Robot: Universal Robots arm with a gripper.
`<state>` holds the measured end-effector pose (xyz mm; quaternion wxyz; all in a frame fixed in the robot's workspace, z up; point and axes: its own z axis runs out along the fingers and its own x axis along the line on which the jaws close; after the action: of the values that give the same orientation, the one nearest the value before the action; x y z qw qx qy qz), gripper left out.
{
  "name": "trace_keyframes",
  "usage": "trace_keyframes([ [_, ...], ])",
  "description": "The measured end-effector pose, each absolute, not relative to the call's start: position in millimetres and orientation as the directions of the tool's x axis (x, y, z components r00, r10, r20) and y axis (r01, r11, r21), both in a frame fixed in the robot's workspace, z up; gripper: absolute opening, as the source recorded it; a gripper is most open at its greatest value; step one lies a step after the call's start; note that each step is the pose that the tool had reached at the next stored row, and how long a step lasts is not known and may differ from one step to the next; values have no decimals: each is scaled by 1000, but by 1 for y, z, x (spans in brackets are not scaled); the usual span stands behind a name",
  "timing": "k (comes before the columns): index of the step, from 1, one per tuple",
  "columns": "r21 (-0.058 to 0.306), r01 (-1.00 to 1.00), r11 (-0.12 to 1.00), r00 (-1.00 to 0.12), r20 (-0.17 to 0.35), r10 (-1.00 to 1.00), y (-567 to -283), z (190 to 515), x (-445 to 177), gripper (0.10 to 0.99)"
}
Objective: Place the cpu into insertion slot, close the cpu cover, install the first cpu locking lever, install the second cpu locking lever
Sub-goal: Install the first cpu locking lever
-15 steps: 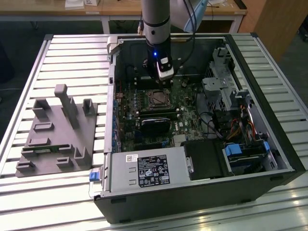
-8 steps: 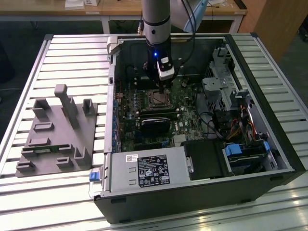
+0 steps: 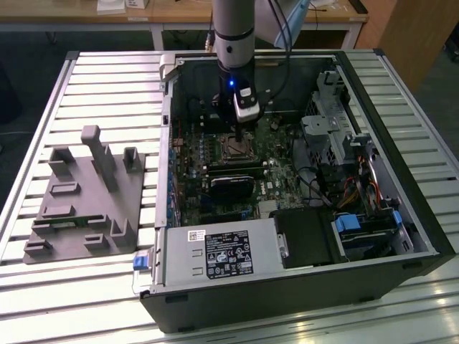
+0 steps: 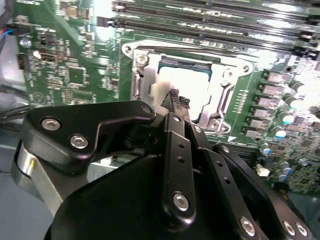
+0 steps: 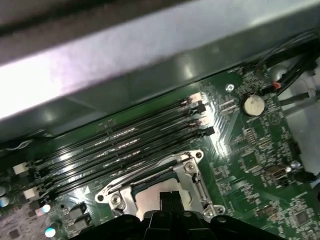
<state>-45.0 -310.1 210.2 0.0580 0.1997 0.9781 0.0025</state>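
Slatted aluminium forms the bench [image 3: 107,79], and wooden tables stand in the background beyond it. Going from the exterior view's left: a grey plastic fixture [image 3: 82,197] with upright posts lies on the bench, well apart from the hand. Next to it sits an open computer case [image 3: 301,287] with the green motherboard [image 3: 276,175] exposed. The arm [image 3: 233,32] reaches straight down into the case, and the hand [image 3: 240,132] hangs just above the insertion slot [image 3: 237,147].

In the second wrist view the hand [image 4: 177,100] has its black fingertips [image 4: 172,95] pressed together, clamped on nothing, directly over the cpu [image 4: 175,82], which lies flat in the insertion slot [image 4: 145,75]. The cpu cover [image 4: 227,75] lies down around the chip as a silver frame; whether it is locked I cannot tell. Beyond the hand run long black memory slots [image 4: 210,27]. On the exterior view's right of the hand are a metal drive cage [image 3: 326,122] and bundled cables [image 3: 351,190]. Nearer the camera than the hand lies the power supply [image 3: 219,254].
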Motion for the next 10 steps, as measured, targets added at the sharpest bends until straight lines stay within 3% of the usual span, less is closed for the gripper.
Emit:
trace_keyframes([
  [10,22,391,920,-915,-99,391,-311,210,-45,106],
])
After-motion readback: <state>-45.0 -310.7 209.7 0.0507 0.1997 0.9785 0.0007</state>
